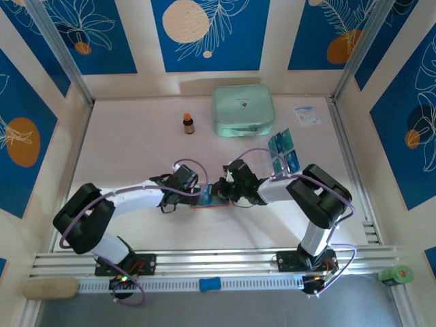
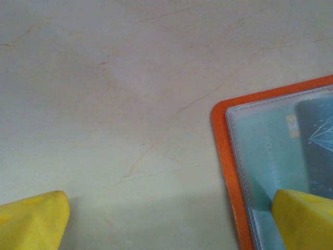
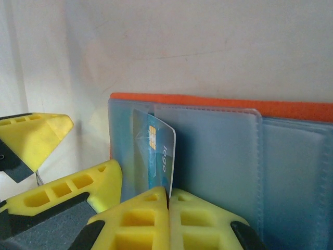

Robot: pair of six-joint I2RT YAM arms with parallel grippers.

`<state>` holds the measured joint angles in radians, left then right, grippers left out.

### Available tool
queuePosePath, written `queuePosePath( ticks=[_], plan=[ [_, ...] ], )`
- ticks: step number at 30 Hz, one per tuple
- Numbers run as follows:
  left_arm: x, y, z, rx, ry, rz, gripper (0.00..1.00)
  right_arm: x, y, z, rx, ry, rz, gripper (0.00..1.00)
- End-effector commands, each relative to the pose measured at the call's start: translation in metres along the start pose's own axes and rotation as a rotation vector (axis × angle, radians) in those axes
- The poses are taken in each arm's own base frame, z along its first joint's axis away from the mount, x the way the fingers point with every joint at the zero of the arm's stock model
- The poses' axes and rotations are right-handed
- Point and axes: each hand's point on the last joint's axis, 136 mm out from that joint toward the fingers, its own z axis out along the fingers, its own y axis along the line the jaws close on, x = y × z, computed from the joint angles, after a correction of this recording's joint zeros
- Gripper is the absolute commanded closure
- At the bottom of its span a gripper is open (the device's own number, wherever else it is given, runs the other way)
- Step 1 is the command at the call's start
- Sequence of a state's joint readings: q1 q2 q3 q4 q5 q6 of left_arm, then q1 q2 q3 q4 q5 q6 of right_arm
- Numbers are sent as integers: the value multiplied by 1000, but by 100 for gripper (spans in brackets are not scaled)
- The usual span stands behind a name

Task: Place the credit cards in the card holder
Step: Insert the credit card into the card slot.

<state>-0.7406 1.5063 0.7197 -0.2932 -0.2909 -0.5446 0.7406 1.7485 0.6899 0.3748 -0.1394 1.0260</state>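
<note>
The orange card holder (image 1: pixel 208 199) lies open on the table between both grippers, its clear pockets facing up. My right gripper (image 3: pixel 168 195) is shut on one teal credit card (image 3: pixel 153 156), which stands on edge with its far end tucked at the mouth of a clear pocket of the card holder (image 3: pixel 218 102). My left gripper (image 2: pixel 169 221) is open and straddles the holder's corner (image 2: pixel 223 151): one yellow finger (image 2: pixel 304 219) sits over the clear sleeve, the other finger (image 2: pixel 31 221) over bare table. More credit cards (image 1: pixel 283 153) lie fanned by the right arm.
A mint-green zip case (image 1: pixel 243 109) sits at the back, a small brown bottle (image 1: pixel 189 123) to its left and a white paper slip (image 1: pixel 306 114) to its right. Metal rails run along the near edge and the right side.
</note>
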Motion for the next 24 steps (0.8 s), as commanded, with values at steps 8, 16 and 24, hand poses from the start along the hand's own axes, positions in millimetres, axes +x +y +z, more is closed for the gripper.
queuePosePath(
  ticks=[8, 16, 24],
  plan=[
    [-9, 2, -18, 13, -23, -25, 0, 6, -9, -25, 159, 111, -89, 70],
    [-22, 1, -33, 35, -69, -55, 0, -9, 7, -39, 200, 107, -189, 78],
    [-6, 16, -22, -14, -34, -65, 0, -14, 14, -21, 220, 139, -235, 94]
  ],
)
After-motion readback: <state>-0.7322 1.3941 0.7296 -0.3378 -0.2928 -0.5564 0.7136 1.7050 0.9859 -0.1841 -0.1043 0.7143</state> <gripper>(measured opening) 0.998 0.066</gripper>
